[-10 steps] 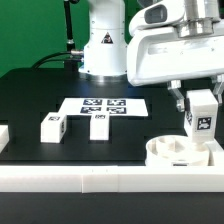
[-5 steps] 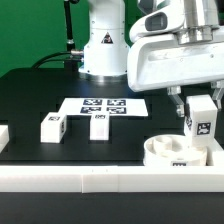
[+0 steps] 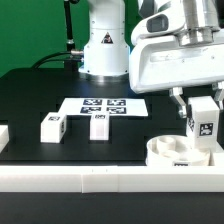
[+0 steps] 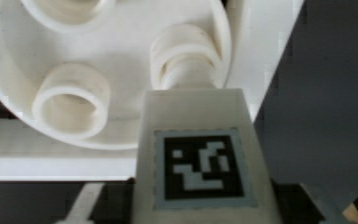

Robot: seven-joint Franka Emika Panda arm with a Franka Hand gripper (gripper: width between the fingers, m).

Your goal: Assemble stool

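The round white seat (image 3: 178, 152) lies at the exterior view's right, against the front rail, sockets facing up. My gripper (image 3: 200, 102) is shut on one tagged white leg (image 3: 204, 120) and holds it upright in the seat's right part. In the wrist view the leg (image 4: 202, 150) fills the middle, its lower end in a raised socket (image 4: 179, 60) of the seat (image 4: 51, 40). Two more tagged legs (image 3: 52, 127) (image 3: 99, 126) lie on the black table at the left.
The marker board (image 3: 105, 105) lies behind the two loose legs. The robot base (image 3: 103, 45) stands at the back. A long white rail (image 3: 90, 180) edges the table's front, and a white block (image 3: 3, 134) sits at the left edge.
My gripper has moved slightly down with the leg, closer to the seat. The loose legs have not moved.
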